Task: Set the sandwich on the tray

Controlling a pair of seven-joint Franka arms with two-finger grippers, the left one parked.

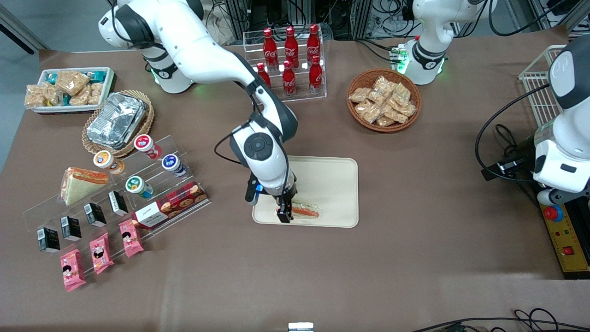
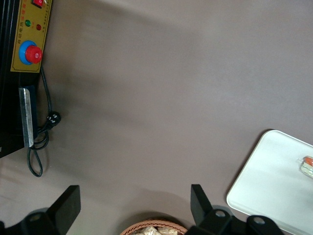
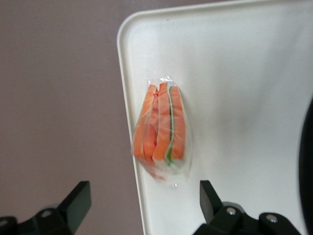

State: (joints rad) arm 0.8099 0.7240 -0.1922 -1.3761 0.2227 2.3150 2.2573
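Glossy white arm, dark joint bands, black claw, perhaps blue-tipped cable.

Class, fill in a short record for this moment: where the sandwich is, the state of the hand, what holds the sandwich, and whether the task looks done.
sandwich: on the tray, standing on edge near the rim closest to the front camera
hand: open, just above the sandwich, fingers clear of it
support: tray only
second sandwich: on the clear rack toward its left end
task: looks done; hand released
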